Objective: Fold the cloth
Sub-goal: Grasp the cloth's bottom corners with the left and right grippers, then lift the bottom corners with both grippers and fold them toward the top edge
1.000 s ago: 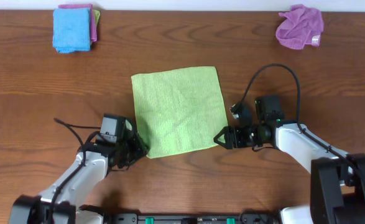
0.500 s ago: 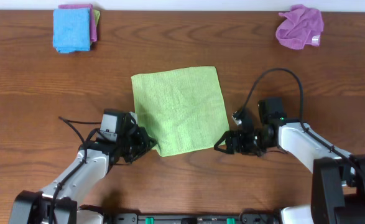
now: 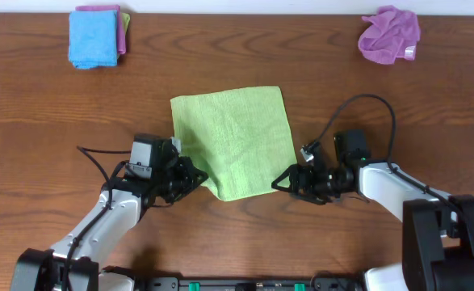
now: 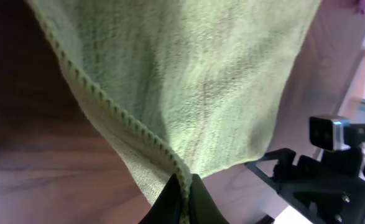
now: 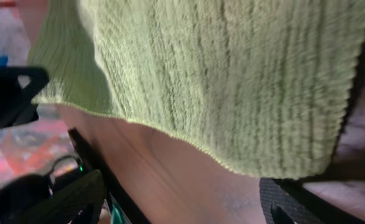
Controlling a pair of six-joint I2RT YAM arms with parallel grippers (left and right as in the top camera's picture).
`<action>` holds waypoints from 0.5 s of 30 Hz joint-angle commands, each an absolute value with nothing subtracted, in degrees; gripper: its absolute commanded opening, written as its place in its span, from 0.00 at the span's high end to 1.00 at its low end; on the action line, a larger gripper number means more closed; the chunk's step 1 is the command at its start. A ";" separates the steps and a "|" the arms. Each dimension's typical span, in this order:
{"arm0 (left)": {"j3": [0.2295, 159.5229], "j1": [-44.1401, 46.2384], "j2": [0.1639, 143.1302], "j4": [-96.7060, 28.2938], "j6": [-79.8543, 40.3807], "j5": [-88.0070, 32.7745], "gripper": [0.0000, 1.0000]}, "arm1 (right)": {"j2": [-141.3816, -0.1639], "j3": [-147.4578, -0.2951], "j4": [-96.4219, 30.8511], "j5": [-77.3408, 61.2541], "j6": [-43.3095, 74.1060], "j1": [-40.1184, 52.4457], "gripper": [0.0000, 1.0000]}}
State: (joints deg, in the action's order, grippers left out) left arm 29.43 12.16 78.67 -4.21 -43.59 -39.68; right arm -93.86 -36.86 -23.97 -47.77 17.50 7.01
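Partly hidden: near-left corner of cloth buried between left gripper fingers, clamped on stitched hem. Right gripper spread wide at near-right corner, fingertips cropped. Fuzzy lime microfibre, mid-table.

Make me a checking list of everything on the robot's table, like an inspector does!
Surface: brown wooden table, bare wood around the things.
Job's things: lime green cloth spread mid-table, its near left corner pulled inward and raised.
Clutter: folded blue cloth on a pink-purple cloth, far left; crumpled purple cloth, far right.
Grippers: left gripper shut on the cloth's near left corner; right gripper open at the near right corner, not gripping.
Cables: black cable arching above the right arm; second black cable beside the left arm.
Surroundings: a pale strip past the table's far edge, a colourful patterned area past the near edge.
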 commanded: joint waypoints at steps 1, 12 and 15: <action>31.05 12.01 78.98 -3.64 -44.01 -41.50 0.94 | -95.81 -35.44 -23.05 -32.97 21.26 7.16 0.19; 31.03 12.01 78.98 -4.01 -43.72 -40.75 0.94 | -96.77 -35.44 -25.43 -34.63 9.17 3.01 0.19; 31.03 12.01 78.98 -4.03 -43.75 -40.03 0.94 | -96.77 -35.18 -27.97 -35.35 5.08 -2.98 0.18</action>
State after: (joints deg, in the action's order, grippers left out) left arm 29.71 12.16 78.67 -4.01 -43.70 -40.51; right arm -93.80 -37.47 -27.09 -46.98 11.00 1.34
